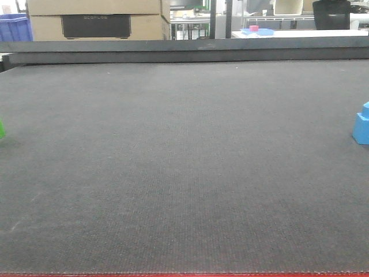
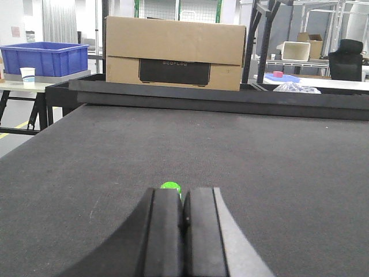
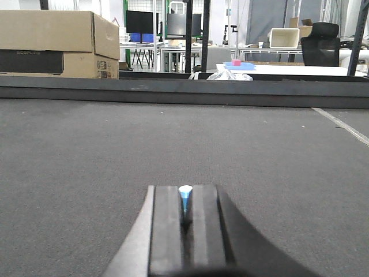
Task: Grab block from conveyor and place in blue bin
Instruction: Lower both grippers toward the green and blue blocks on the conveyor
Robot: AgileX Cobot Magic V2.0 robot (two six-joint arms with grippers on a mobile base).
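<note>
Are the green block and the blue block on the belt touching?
Apart. The front view shows the green block at the picture's left edge, the blue block at its right edge, bare conveyor between them.

matt woven conveyor [image 1: 184,161], smooth plastic block [image 1: 362,129]

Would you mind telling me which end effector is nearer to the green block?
Left. The green block sits just beyond the tips of the left end effector; the right end effector has only a blue block ahead.
</note>
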